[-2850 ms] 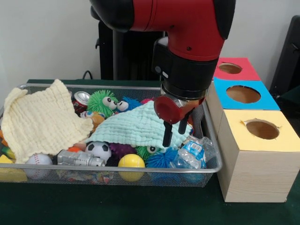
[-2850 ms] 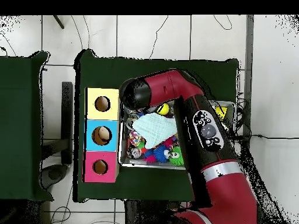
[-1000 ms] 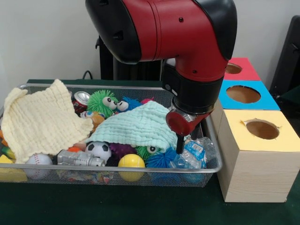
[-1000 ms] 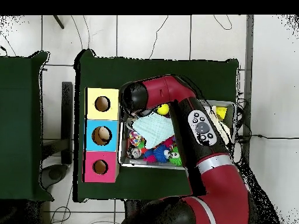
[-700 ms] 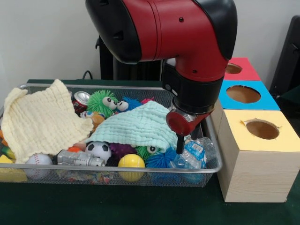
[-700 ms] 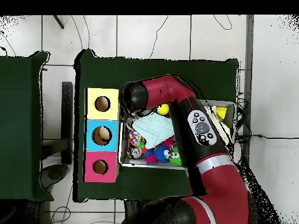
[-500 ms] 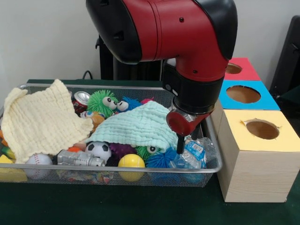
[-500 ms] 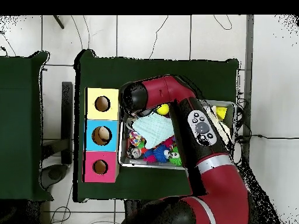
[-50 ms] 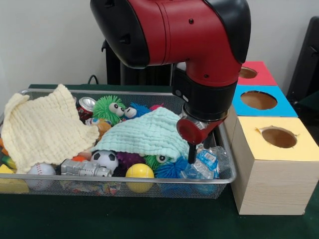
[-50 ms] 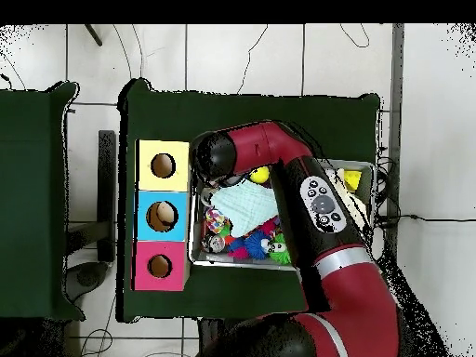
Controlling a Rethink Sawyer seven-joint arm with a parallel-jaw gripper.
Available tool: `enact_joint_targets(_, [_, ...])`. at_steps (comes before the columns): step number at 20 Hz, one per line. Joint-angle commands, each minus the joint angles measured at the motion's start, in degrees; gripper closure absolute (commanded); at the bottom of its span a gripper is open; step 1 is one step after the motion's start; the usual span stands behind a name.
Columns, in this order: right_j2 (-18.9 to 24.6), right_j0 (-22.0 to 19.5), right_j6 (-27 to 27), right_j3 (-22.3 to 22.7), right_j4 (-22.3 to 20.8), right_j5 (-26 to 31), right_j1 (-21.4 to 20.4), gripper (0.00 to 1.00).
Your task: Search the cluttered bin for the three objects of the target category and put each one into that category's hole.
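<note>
Three coloured holes sit in a row on the wooden box [image 9: 269, 169] beside the wire mesh bin [image 9: 124, 186] — yellow [image 9: 279, 137], blue [image 9: 258, 100] and red [image 9: 244, 72]. The red and black arm's gripper [image 9: 195, 152] is down in the bin's corner nearest the box, right at the crumpled clear plastic bottle with a blue label [image 9: 204, 164] and the edge of the mint green cloth [image 9: 144, 133]. It's wide open and grips nothing.

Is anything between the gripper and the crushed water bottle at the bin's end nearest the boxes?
Nothing visible. The gripper is down right at the crushed water bottle; the mint cloth lies beside it, not over the bottle.
</note>
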Motion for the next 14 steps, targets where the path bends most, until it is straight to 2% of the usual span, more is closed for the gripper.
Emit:
enact_joint_targets(1, [4.5,-1.2,-4.7,5.0,1.8,-4.9,1.0,0.00])
enact_joint_targets(14, [5.0,-1.2,-5.0,4.7,1.6,-4.5,1.2,0.00])
